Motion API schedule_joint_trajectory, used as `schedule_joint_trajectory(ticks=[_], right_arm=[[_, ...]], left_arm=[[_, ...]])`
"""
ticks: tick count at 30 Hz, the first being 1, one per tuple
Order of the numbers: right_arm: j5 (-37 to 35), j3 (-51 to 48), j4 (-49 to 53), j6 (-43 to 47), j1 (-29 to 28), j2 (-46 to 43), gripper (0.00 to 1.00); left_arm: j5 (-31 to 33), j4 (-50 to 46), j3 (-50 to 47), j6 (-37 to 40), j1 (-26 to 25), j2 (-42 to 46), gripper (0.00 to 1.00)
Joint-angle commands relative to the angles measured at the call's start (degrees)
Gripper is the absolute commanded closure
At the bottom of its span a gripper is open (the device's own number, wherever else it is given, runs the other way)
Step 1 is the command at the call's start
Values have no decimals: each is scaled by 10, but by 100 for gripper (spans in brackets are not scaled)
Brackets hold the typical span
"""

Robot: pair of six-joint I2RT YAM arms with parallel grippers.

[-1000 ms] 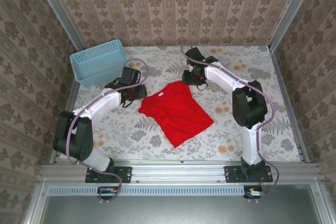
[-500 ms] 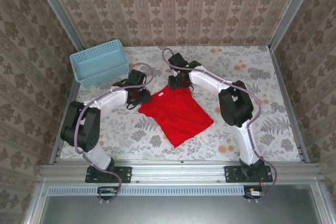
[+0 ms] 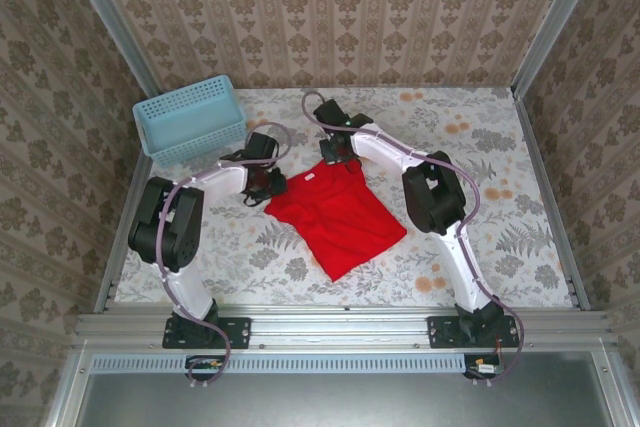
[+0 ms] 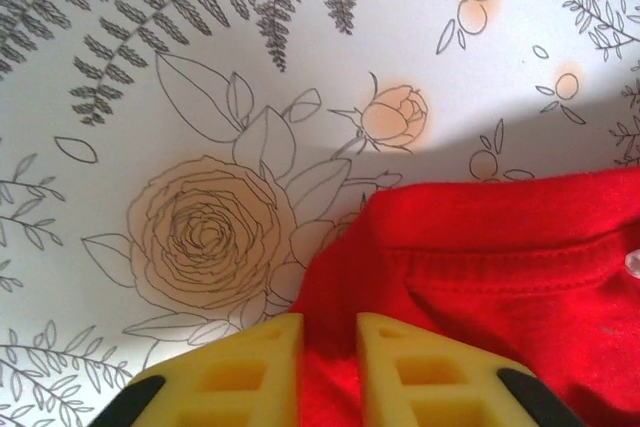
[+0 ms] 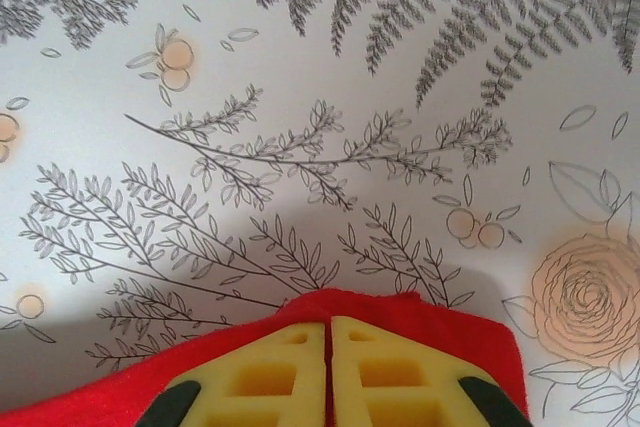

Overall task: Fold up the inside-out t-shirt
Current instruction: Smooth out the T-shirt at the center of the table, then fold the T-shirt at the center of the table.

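1. The basket (image 3: 200, 142) sits in the far left corner of the table (image 3: 480, 247), close to the left wall. It is just behind your left arm's forearm, so that side is tight.
2. Your left gripper (image 3: 270, 189) is down at the shirt's left corner. On the left wrist camera its fingers (image 4: 265, 367) are nearly together, with only a narrow slot between them. Red cloth fills that slot, so the gripper (image 4: 330, 322) is still closing on the shirt (image 4: 500, 277) at its edge. A seam line runs off to the right of the tips, and bare printed tabletop lies ahead and to the left.
3. The shirt (image 3: 335, 217) lies flat near the middle of the table, turned at an angle. One point aims at the near edge, and the white tag (image 3: 309, 179) is up by the far edge between your two grippers.
4. Your right gripper (image 3: 335, 159) is at the shirt's far edge, right of the tag. On the right wrist camera its fingers (image 5: 390, 367) are pressed fully together. The gripper (image 5: 328, 322) is closed on the shirt (image 5: 475, 342), and the cloth humps round the tips. The hem ends just past them, with bare table beyond.
5. Right of the shirt the table is open out to the right frame rail, and a bare strip runs along the near edge.
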State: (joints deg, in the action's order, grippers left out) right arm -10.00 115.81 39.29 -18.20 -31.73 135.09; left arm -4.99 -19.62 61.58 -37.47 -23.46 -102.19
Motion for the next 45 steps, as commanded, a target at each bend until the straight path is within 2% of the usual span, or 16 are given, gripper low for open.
schedule_joint_trajectory(ticks=[1,3,6,8,13,15,17,19,23,28,29,32,39,45], right_arm=[[-10,28,16,-7,1,3,94],[-5,35,16,-9,2,-1,97],[1,58,33,-14,2,1,97],[14,72,40,-18,4,4,93],[40,102,56,-38,16,24,88],[59,112,63,-41,21,34,78],[75,111,70,-41,28,32,65],[76,100,76,-36,33,19,59],[87,14,46,-19,41,-51,50],[100,-116,-14,-5,42,-119,41],[100,-136,-25,-3,42,-126,40],[100,-180,-49,3,44,-134,34],[140,-196,-80,19,47,-108,32],[163,-168,-70,17,43,-60,30]], left_arm=[[-7,6,19,-2,9,-6,85],[-6,5,23,-1,15,-7,90],[-2,-3,32,4,21,-5,97],[4,-7,35,7,24,-1,100],[17,-1,22,0,32,24,100],[21,-4,16,0,33,38,100],[31,-18,10,0,33,57,82],[42,-39,2,-1,32,83,70],[85,-91,-37,-48,24,159,57],[53,-41,-103,-119,-22,203,53],[46,-24,-110,-129,-44,199,51],[27,3,-110,-149,-58,167,47],[8,23,-81,-148,-64,77,47],[-47,104,-69,-137,-64,14,50]])
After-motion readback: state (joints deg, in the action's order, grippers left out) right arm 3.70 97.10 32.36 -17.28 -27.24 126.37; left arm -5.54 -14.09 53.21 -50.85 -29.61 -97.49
